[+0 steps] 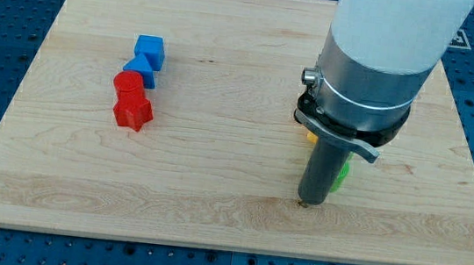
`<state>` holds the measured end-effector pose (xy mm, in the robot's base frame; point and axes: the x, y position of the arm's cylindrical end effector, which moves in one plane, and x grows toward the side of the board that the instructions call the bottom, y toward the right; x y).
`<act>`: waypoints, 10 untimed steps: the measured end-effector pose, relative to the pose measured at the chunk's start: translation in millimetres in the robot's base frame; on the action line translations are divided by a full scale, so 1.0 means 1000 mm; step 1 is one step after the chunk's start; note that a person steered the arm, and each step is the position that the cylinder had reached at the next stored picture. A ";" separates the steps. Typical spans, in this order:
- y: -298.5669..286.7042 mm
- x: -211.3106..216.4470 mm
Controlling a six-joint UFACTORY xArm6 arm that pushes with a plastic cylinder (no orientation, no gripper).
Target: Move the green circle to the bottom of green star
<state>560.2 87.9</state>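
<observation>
My tip (305,202) rests on the wooden board at the view's lower right. A green block (340,173) shows only as a sliver just right of the rod, mostly hidden behind it; its shape cannot be made out. A small patch of a yellow block (311,137) peeks out at the rod's left, under the arm's collar. I cannot tell the green circle from the green star, since the arm covers that area.
A blue cube (150,50) and a second blue block (140,72) sit at the view's upper left. A red cylinder (129,84) and a red star-like block (133,111) lie just below them. The board's edge (225,248) runs along the view's bottom.
</observation>
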 end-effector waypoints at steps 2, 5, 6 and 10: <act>0.000 -0.002; 0.000 -0.009; 0.000 -0.012; -0.087 -0.024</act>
